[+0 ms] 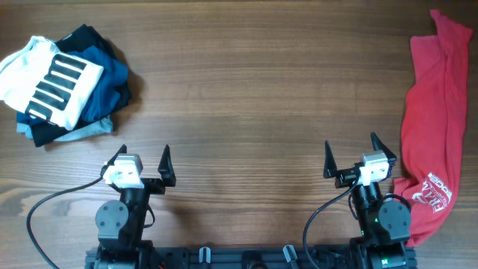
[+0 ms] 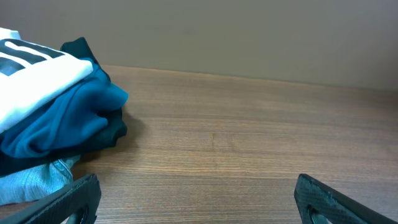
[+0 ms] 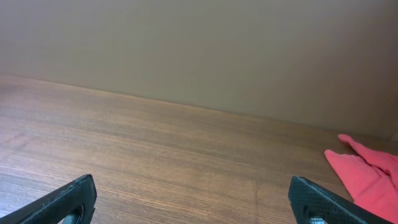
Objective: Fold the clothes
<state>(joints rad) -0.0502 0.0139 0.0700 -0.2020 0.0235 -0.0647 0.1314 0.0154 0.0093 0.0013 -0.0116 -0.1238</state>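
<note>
The red T-shirt lies bunched in a long strip along the table's right edge, its white lettering near the front end. A corner of it shows at the right of the right wrist view. My right gripper is open and empty, just left of the shirt's lower part. My left gripper is open and empty near the front left, far from the shirt. Both grippers show open over bare wood in the wrist views, the left and the right.
A pile of other garments sits at the back left: a white one with black stripes on top of navy and blue ones. It also shows in the left wrist view. A wall stands behind the wooden table.
</note>
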